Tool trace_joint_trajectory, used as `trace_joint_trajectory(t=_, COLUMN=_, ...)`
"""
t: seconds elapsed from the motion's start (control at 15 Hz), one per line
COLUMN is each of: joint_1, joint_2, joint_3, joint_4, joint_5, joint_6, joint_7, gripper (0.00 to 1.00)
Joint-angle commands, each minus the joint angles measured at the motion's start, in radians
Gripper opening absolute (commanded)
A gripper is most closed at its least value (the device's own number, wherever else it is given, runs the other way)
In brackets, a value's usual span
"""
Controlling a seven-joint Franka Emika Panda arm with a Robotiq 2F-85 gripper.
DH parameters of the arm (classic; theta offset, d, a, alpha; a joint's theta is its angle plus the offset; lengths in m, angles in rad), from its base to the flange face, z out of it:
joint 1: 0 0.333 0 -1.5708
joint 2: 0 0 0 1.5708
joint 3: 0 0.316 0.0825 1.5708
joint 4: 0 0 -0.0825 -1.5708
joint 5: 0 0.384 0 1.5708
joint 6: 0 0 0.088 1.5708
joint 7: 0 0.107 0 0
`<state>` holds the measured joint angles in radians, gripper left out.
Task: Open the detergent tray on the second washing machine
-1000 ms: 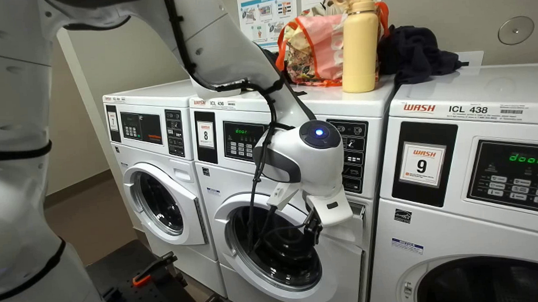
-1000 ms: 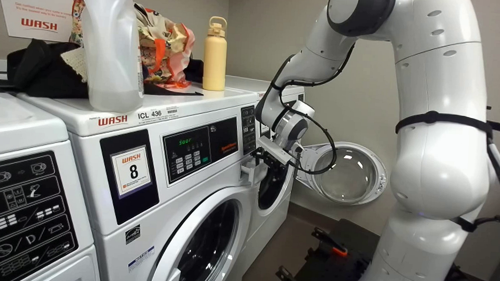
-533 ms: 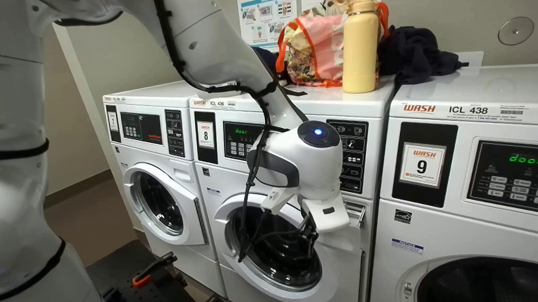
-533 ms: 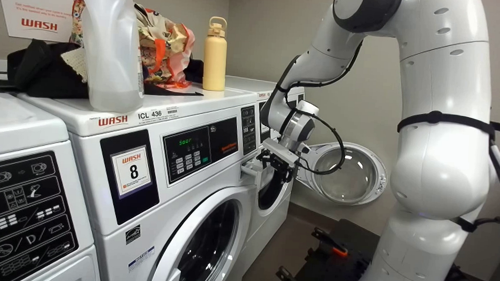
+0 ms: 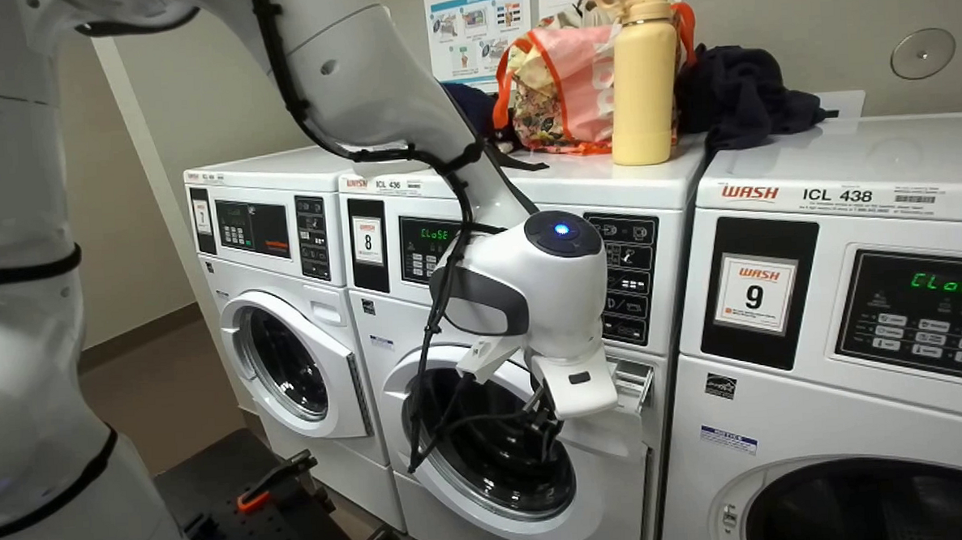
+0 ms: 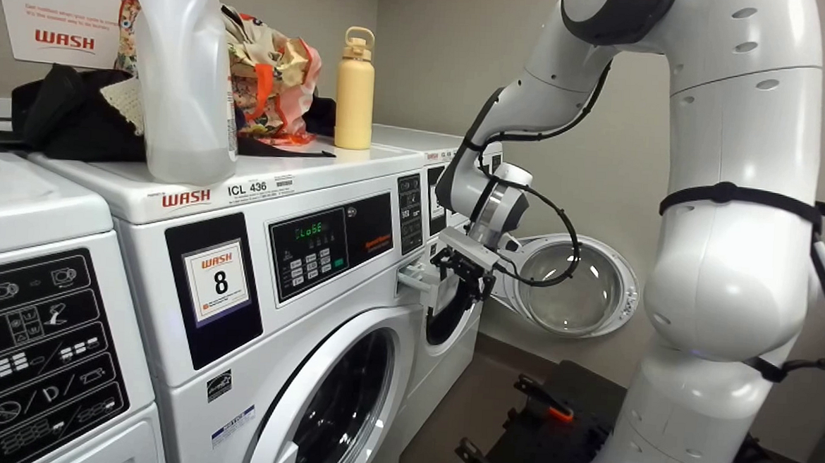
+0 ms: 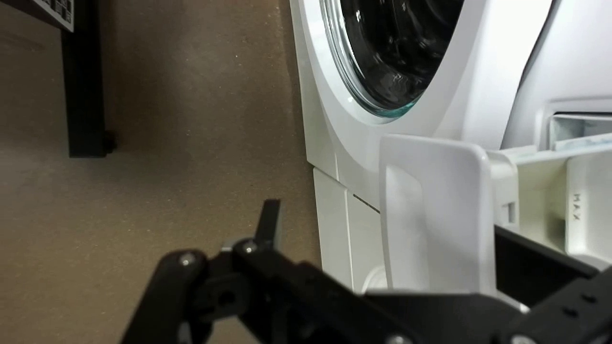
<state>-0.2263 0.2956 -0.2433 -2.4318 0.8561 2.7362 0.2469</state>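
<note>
The tray (image 7: 435, 210) is seen drawn out of the washer (image 6: 265, 344), its front straddled by the gripper (image 7: 384, 222), which is spread apart; as probably light, stiff, slippery plastic, it should be hooked behind that front and pulled straight, without twisting.

Even indoor light, soft shadows, near blur in the wrist view.
In both exterior views we see glossy highlights on the white, rounded robot arm (image 6: 728, 276); in an exterior view, small glints dot a round, white-rimmed clear glass door (image 6: 579, 304). We find a bright green glow on a black rectangular display (image 5: 925, 315). In the wrist view the speckled brown floor (image 7: 191, 119) is dimmer, softly shadowed; the black, jointed gripper (image 7: 385, 220) is out of focus, the white plastic drawer front (image 7: 442, 210) crisper.
</note>
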Motion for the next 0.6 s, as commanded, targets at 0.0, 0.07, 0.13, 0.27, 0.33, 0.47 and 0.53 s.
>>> trace_joint_trajectory(t=0.0, joint_1=-0.006, joint_2=-0.042, joint_3=-0.018, joint_4=-0.087, joint_5=-0.046, joint_6=-0.019, joint_7=0.04, gripper=1.0)
trace_joint_trajectory(t=0.07, joint_1=-0.007, joint_2=-0.048, joint_3=-0.02, joint_4=-0.094, joint_5=-0.051, joint_6=-0.024, joint_7=0.046, gripper=1.0)
trace_joint_trajectory(t=0.13, joint_1=-0.006, joint_2=-0.055, joint_3=-0.023, joint_4=-0.101, joint_5=-0.059, joint_6=-0.028, joint_7=0.051, gripper=1.0)
trace_joint_trajectory(t=0.27, joint_1=-0.007, joint_2=-0.073, joint_3=-0.028, joint_4=-0.116, joint_5=-0.075, joint_6=-0.037, joint_7=0.052, gripper=1.0)
trace_joint_trajectory(t=0.33, joint_1=-0.007, joint_2=-0.08, joint_3=-0.032, joint_4=-0.123, joint_5=-0.09, joint_6=-0.045, joint_7=0.059, gripper=1.0)
trace_joint_trajectory(t=0.47, joint_1=-0.014, joint_2=-0.088, joint_3=-0.049, joint_4=-0.155, joint_5=-0.132, joint_6=-0.068, joint_7=0.072, gripper=1.0)
trace_joint_trajectory(t=0.53, joint_1=-0.015, joint_2=-0.091, joint_3=-0.058, joint_4=-0.17, joint_5=-0.153, joint_6=-0.076, joint_7=0.078, gripper=1.0)
